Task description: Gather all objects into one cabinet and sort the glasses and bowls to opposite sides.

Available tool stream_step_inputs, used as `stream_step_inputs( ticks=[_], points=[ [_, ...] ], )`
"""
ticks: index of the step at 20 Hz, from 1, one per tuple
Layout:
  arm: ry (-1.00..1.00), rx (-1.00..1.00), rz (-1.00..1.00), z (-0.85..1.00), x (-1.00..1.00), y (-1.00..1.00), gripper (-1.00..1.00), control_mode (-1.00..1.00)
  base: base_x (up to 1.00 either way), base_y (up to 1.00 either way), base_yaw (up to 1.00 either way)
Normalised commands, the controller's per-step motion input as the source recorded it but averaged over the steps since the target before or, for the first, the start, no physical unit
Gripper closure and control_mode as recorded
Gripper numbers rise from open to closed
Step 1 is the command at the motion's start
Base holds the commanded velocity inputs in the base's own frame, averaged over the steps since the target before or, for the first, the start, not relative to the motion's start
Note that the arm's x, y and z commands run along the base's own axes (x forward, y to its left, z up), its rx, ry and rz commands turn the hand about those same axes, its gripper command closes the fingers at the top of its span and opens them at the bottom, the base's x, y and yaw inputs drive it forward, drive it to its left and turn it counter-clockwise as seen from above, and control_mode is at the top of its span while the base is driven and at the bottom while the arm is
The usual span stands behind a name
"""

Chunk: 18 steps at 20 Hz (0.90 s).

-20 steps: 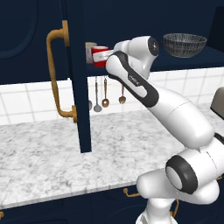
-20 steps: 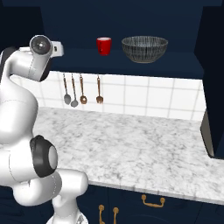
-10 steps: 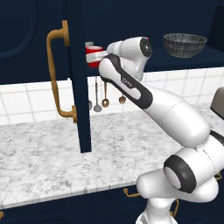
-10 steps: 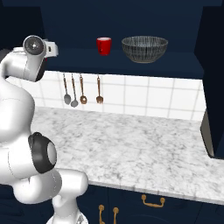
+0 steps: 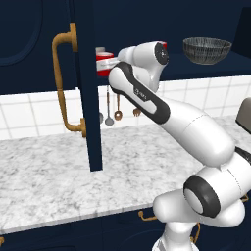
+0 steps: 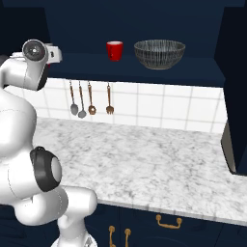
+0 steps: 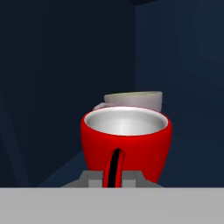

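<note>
Gripper [image 7: 114,177] pressed together on handle of red cup [image 7: 126,142], carried deeper toward cabinet's [image 5: 86,88] left end than a second ago; placement near. Grey-beige cup [image 7: 133,99] just beyond held cup. Count: two red cups, second [image 6: 114,50] far aside by bowl [image 6: 159,53]; one bowl.

White tiled backsplash [image 6: 159,106], grey marble counter [image 6: 144,164], hanging utensils [image 6: 89,99], navy drawers [image 6: 169,224] with brass pulls
</note>
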Motion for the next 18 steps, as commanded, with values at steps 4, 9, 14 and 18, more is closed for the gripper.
stream_step_inputs(
  ticks=[4,9,14,18],
  points=[
    [0.0,0.0,0.0,0.0,0.0,0.0,-1.0,-1.0,0.0,0.0,0.0],
    [0.0,0.0,-0.02,0.0,-0.21,-0.09,-1.0,-1.0,0.0,0.0,0.0],
    [0.0,0.0,-0.07,0.0,-0.43,-0.17,-1.0,-1.0,0.0,0.0,0.0],
    [0.0,0.0,-0.04,0.02,-0.38,-0.19,-1.0,-1.0,0.0,0.0,0.0]
  ],
)
